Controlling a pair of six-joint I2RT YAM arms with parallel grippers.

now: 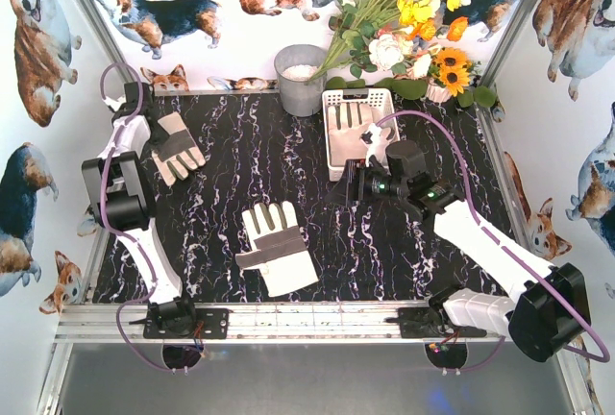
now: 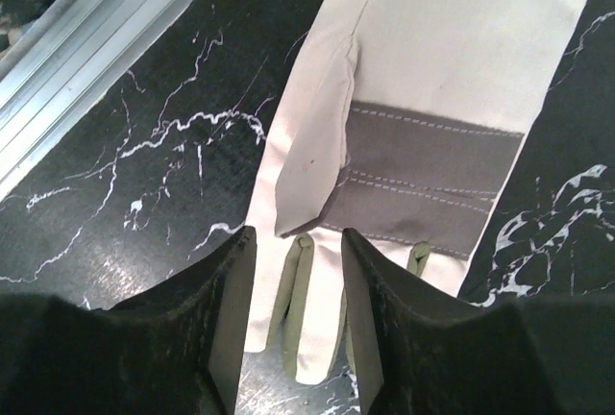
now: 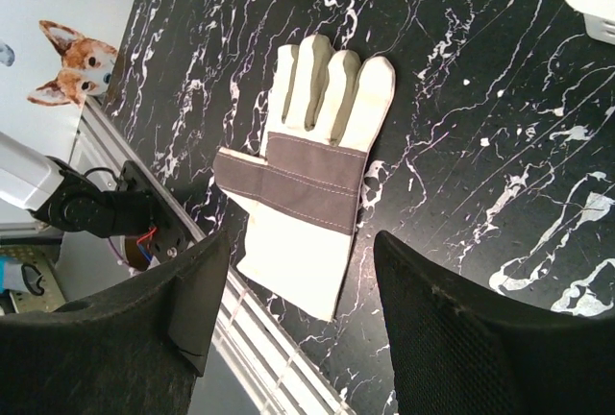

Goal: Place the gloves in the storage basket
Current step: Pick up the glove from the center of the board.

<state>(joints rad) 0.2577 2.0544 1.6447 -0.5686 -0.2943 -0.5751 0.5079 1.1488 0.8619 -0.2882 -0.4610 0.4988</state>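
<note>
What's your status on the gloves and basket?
Left gripper straddling far-left glove's fingers, grip unconfirmed. Right gripper open, empty, facing centre glove. Another glove inside storage basket. Nothing in the way.

White left arm [image 1: 154, 261] and right arm [image 1: 480, 242], black joints [image 1: 125, 208], purple cables [image 1: 103, 213]; black fingers [image 2: 226, 329], seemingly scuffed.

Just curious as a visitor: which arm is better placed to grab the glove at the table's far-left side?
Left. The left end effector hovers over that glove, straddling one glove finger; the right end effector is far off, beside the storage basket.
</note>
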